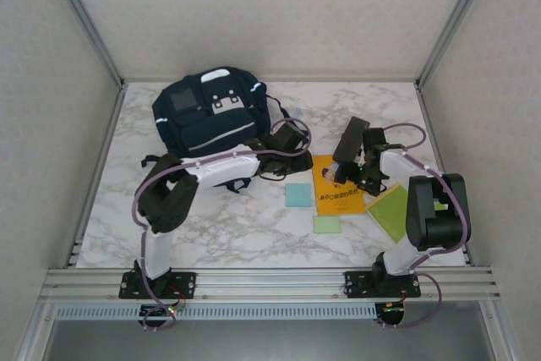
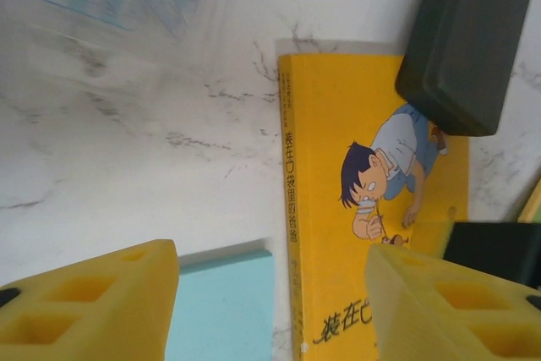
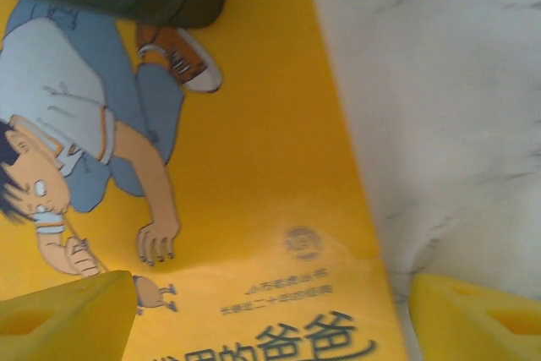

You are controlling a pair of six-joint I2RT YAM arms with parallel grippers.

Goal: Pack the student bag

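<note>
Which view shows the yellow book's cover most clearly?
The right wrist view: the yellow book lies close below, its drawn boy and title large. The left wrist view shows its spine edge and part of the cover; the top view shows it small, partly covered.

The left arm (image 1: 215, 166) rises from its base, folds at the elbow and stretches rightward toward the middle. The left gripper (image 1: 294, 143) is tipped downward, with its yellow fingers (image 2: 84, 302) standing apart. The right arm (image 1: 435, 209) doubles back at its elbow and reaches left, with the right gripper (image 1: 345, 173) held low and its own fingers (image 3: 68, 314) spread wide.
</note>
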